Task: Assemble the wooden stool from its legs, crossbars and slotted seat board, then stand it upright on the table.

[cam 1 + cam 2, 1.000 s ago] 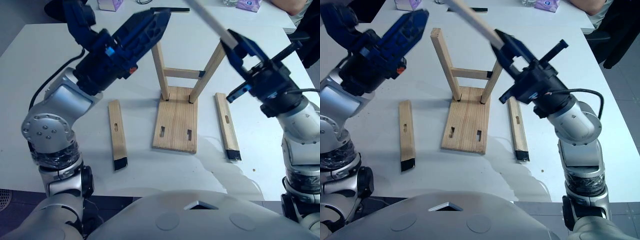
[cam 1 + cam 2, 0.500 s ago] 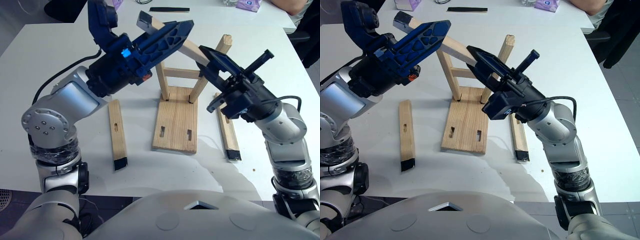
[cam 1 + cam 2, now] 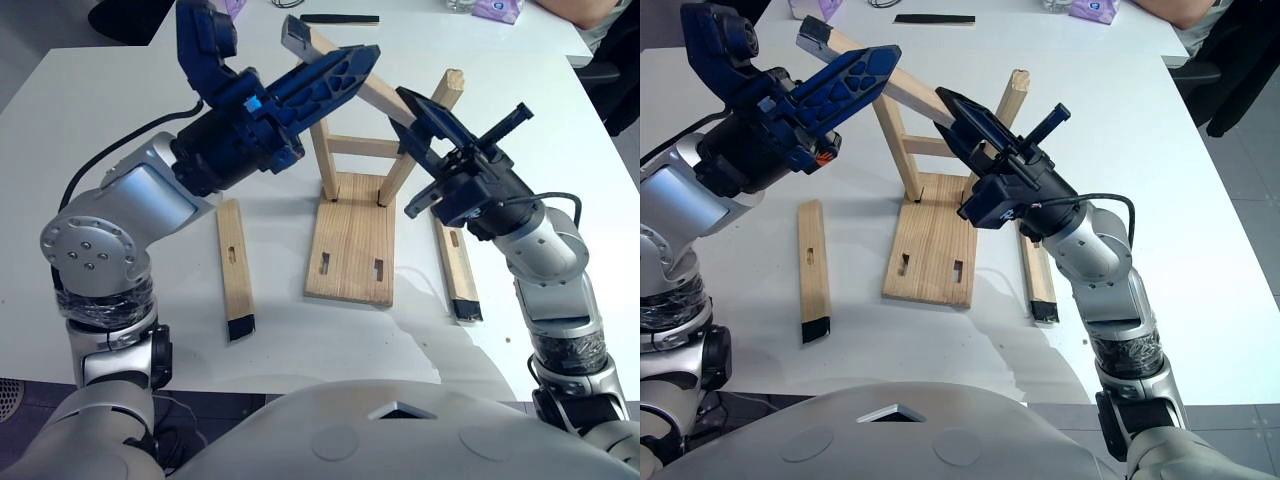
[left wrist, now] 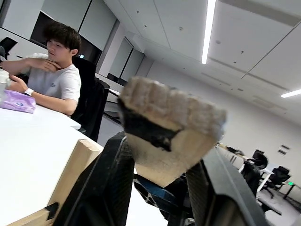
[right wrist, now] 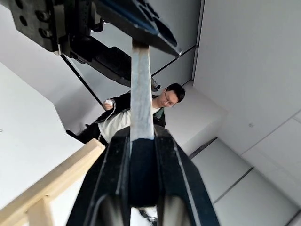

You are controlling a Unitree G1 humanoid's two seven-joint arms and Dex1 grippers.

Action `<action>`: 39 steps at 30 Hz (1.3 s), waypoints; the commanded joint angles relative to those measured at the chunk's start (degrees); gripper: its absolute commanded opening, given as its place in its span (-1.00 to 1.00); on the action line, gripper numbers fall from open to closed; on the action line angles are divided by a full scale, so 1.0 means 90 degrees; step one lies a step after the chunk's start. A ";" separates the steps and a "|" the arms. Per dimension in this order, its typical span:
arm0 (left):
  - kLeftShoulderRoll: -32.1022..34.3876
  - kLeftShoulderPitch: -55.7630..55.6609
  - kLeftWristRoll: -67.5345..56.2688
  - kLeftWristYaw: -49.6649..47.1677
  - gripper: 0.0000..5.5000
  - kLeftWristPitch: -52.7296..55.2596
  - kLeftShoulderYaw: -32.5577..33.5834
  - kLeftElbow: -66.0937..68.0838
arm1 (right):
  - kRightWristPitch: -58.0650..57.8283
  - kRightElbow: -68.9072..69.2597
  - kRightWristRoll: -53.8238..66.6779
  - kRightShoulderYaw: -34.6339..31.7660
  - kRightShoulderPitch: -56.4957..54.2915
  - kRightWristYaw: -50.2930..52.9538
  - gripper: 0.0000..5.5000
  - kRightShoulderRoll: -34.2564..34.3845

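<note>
Left loose leg (image 3: 235, 265): it is lying flat on the table (image 3: 100, 120), just beside the seat board's left edge; I am leaving it alone for now.
Left gripper (image 3: 355, 65): I am seeing its jaws closed on the upper, dark-tipped end of the held crossbar (image 3: 383, 97), high above the table.
Held crossbar: it is slanting in the air between my two grippers, above the standing pair and touching neither the board nor the table.
Seat board (image 3: 350, 255): it is lying flat, with two legs (image 3: 322, 140) and a crossbar (image 3: 365, 147) standing in its far slots; the two near slots (image 3: 325, 262) are waiting.
Right gripper (image 3: 408, 105): its jaws are clamping the held crossbar's lower part, close to the right standing leg.
Right loose leg (image 3: 452, 250): it is lying along the board's right edge.
How I am judging the step: with both grippers on one crossbar, I am planning to free one of them before moving, then keep the crossbar off the standing pair, and bring its end squarely to a loose leg's slot before pressing.
Risk: I am expecting any sideways knock to tip the standing pair out of their slots.
</note>
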State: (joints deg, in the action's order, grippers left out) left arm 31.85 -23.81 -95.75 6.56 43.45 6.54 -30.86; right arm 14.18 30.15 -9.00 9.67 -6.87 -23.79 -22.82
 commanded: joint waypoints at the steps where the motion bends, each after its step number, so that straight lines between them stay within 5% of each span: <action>1: 0.0178 0.0057 0.0408 0.0711 -0.51 0.0205 -0.0184 -0.0214 | -0.1578 0.0318 0.1663 0.0090 0.0222 -0.0530 -0.85 0.0114; 7: 0.0205 0.0108 0.0896 0.1100 -0.53 0.0238 -0.0320 -0.0246 | -0.2040 0.0652 0.2107 0.0178 0.0232 -0.0971 -0.85 -0.0211; 15: 0.0099 0.0054 0.0893 0.0929 -0.53 0.0213 -0.0309 -0.0073 | -0.0602 0.0212 0.0424 0.0402 0.0056 -0.0859 -0.85 -0.0678; 23: 0.0045 0.0072 0.0819 0.0950 -0.53 0.0202 -0.0274 -0.0055 | -0.0585 0.0073 0.0382 0.0396 0.0032 -0.0651 -0.85 -0.0535; 30: 0.0151 0.0103 0.1145 0.1117 -0.53 0.0202 -0.0203 -0.0011 | -0.0939 0.0247 0.0707 0.0403 0.0277 -0.0928 -0.43 -0.0668; 39: 0.1807 0.1021 0.2769 0.3080 -0.53 0.0102 0.0828 0.0377 | -0.0774 -0.0104 0.0965 -0.1326 0.1182 -0.0736 -0.43 -0.1199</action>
State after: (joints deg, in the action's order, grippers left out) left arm 43.66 -18.01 -77.61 27.90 45.88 12.45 -28.24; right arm 6.58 30.53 -0.57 2.11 2.14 -31.70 -32.70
